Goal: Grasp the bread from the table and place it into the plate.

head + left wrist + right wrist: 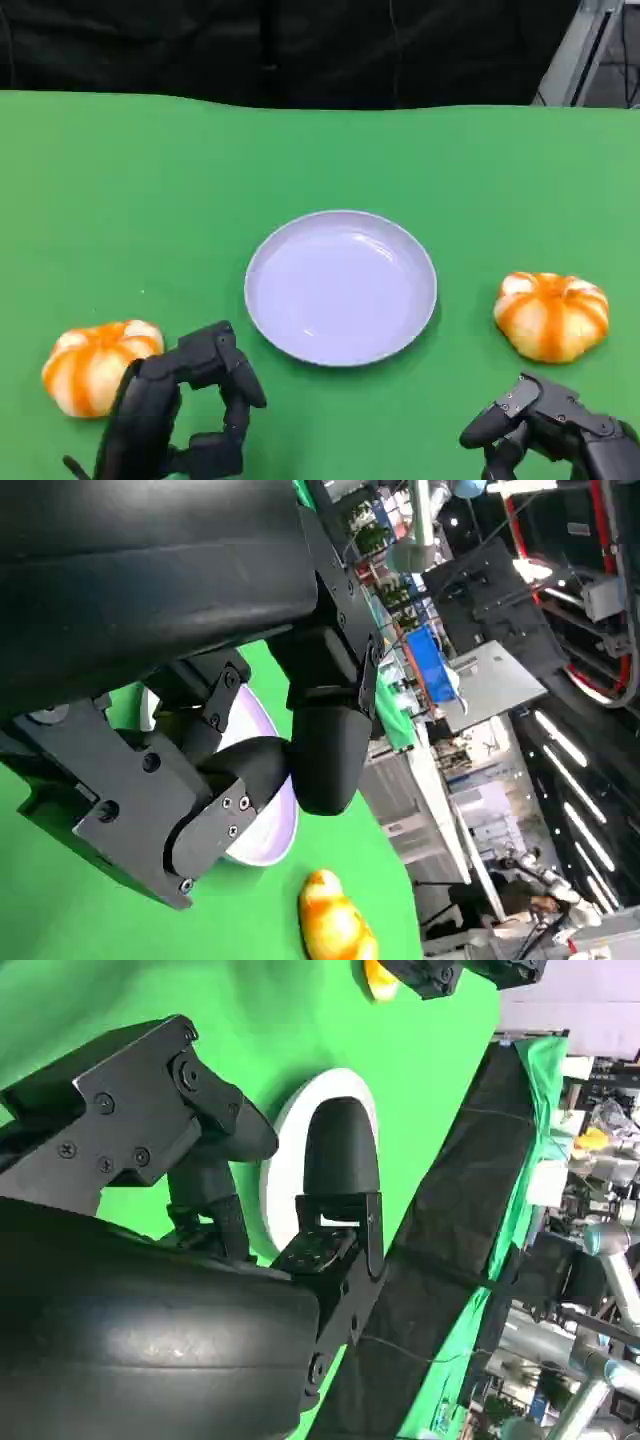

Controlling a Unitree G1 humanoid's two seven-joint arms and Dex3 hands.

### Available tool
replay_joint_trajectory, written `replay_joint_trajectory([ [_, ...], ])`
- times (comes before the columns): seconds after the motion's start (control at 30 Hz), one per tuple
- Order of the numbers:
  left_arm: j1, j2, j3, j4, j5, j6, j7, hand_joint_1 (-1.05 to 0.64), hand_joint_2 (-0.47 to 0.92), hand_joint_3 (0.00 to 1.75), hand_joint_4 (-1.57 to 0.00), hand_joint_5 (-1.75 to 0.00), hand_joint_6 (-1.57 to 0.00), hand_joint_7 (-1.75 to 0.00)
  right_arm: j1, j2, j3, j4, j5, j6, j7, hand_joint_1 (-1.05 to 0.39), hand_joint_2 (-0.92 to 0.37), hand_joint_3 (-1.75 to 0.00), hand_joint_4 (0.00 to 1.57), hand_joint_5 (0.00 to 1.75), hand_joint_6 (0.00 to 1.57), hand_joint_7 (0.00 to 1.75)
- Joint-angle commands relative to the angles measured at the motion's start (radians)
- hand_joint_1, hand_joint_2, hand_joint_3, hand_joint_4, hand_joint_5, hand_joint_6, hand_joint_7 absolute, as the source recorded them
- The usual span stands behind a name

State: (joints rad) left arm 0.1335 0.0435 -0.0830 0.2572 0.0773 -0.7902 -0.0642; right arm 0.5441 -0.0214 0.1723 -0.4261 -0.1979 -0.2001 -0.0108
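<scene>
Two round orange-and-white striped breads lie on the green table. One bread (100, 365) is at the near left, the other bread (552, 313) at the right. Between them sits the empty pale plate (340, 285). My left hand (185, 415) hovers just right of the left bread, fingers curved shut with nothing in them. My right hand (555, 430) is low at the near right, in front of the right bread, and holds nothing. The left wrist view shows the plate (265, 845) and the right bread (335, 925) beyond my fingers (325, 750). The right wrist view shows the plate (285, 1185) and the left bread (378, 982).
The green table (150, 200) stretches wide behind the plate to a black curtain (300, 50). A grey metal frame (585, 50) stands at the far right corner. In the left wrist view, lab equipment (450, 680) lies beyond the table edge.
</scene>
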Motion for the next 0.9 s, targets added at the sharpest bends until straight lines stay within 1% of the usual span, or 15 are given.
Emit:
replay_joint_trajectory([
  [0.03, -0.003, 0.011, 0.004, -0.007, -0.010, 0.019, -0.009, -0.13, 0.34, 1.51, -0.90, -1.73, -0.85, -1.53, -0.001, -0.002, -0.002, -0.007, 0.000, 0.003, -0.007, 0.00, -0.49, -1.15, 0.67, 1.60, 0.75, 1.28],
  [0.13, -0.005, 0.013, 0.006, -0.004, 0.008, 0.013, 0.000, -0.13, 0.33, 1.52, -0.89, -1.74, -0.84, -1.54, -0.003, -0.002, -0.004, -0.004, 0.007, -0.003, -0.005, 0.00, -0.49, -1.15, 0.67, 1.60, 0.75, 1.28],
  [0.33, -0.007, 0.011, 0.007, -0.001, 0.009, 0.015, 0.000, -0.14, 0.37, 1.46, -0.90, -1.74, -0.84, -1.54, -0.004, -0.004, -0.005, -0.001, 0.003, -0.003, -0.006, -0.01, -0.49, -1.14, 0.67, 1.61, 0.75, 1.27],
  [0.5, -0.014, 0.011, 0.005, 0.009, -0.006, 0.009, -0.009, -0.14, 0.38, 1.44, -0.90, -1.75, -0.85, -1.54, -0.004, -0.003, -0.005, -0.004, 0.002, 0.005, -0.006, -0.01, -0.49, -1.14, 0.67, 1.60, 0.75, 1.27],
  [0.57, -0.018, 0.009, 0.017, 0.016, 0.042, -0.003, 0.029, -0.14, 0.37, 1.45, -0.90, -1.74, -0.84, -1.54, -0.005, -0.003, -0.007, -0.001, 0.002, 0.007, -0.007, 0.00, -0.49, -1.15, 0.67, 1.60, 0.75, 1.27],
  [0.6, -0.020, 0.007, 0.025, 0.019, 0.073, -0.011, 0.054, -0.16, 0.43, 1.26, -0.84, -1.66, -0.81, -1.35, -0.006, -0.003, -0.008, 0.000, 0.002, 0.007, -0.007, 0.00, -0.49, -1.15, 0.67, 1.61, 0.75, 1.27],
  [0.67, -0.023, 0.004, 0.034, 0.023, 0.109, -0.021, 0.084, -0.17, 0.48, 1.12, -0.80, -1.62, -0.80, -1.23, -0.007, -0.003, -0.009, 0.002, 0.002, 0.005, -0.007, 0.00, -0.49, -1.15, 0.67, 1.60, 0.75, 1.27],
  [0.7, -0.024, -0.001, 0.051, 0.006, 0.186, 0.019, 0.147, -0.17, 0.48, 1.10, -0.80, -1.61, -0.80, -1.21, -0.010, -0.003, -0.010, 0.009, 0.008, -0.001, -0.006, 0.01, -0.49, -1.15, 0.67, 1.60, 0.75, 1.27],
  [0.73, -0.025, -0.004, 0.063, -0.007, 0.246, 0.049, 0.197, -0.20, 0.58, 0.88, -0.61, -1.29, -0.66, -0.90, -0.012, -0.003, -0.012, 0.014, 0.013, -0.007, -0.005, 0.00, -0.49, -1.15, 0.67, 1.61, 0.75, 1.27],
  [0.77, -0.026, -0.007, 0.071, -0.016, 0.291, 0.071, 0.235, -0.22, 0.73, 0.58, -0.53, -1.01, -0.67, -0.53, -0.014, -0.003, -0.013, 0.018, 0.016, -0.010, -0.004, 0.00, -0.49, -1.16, 0.67, 1.62, 0.75, 1.27],
  [0.8, -0.026, -0.008, 0.073, -0.021, 0.318, 0.085, 0.261, -0.23, 0.80, 0.44, -0.51, -0.91, -0.69, -0.37, -0.015, -0.004, -0.013, 0.020, 0.017, -0.012, -0.004, 0.00, -0.49, -1.16, 0.67, 1.62, 0.75, 1.27],
  [0.83, -0.026, -0.008, 0.070, -0.023, 0.327, 0.089, 0.272, -0.23, 0.83, 0.37, -0.49, -0.86, -0.71, -0.28, -0.015, -0.004, -0.013, 0.021, 0.018, -0.013, -0.004, 0.00, -0.49, -1.16, 0.67, 1.62, 0.75, 1.27],
  [0.87, -0.025, -0.006, 0.066, -0.024, 0.334, 0.093, 0.283, -0.23, 0.86, 0.31, -0.49, -0.82, -0.72, -0.22, -0.016, -0.004, -0.013, 0.021, 0.018, -0.013, -0.004, 0.00, -0.49, -1.16, 0.67, 1.62, 0.75, 1.27],
  [0.9, -0.032, 0.019, 0.069, -0.033, 0.399, 0.120, 0.314, -0.27, 0.87, 0.27, -0.43, -0.79, -0.68, -0.17, -0.013, -0.001, -0.010, 0.018, 0.012, -0.009, -0.007, 0.00, -0.49, -1.16, 0.67, 1.62, 0.75, 1.27],
])
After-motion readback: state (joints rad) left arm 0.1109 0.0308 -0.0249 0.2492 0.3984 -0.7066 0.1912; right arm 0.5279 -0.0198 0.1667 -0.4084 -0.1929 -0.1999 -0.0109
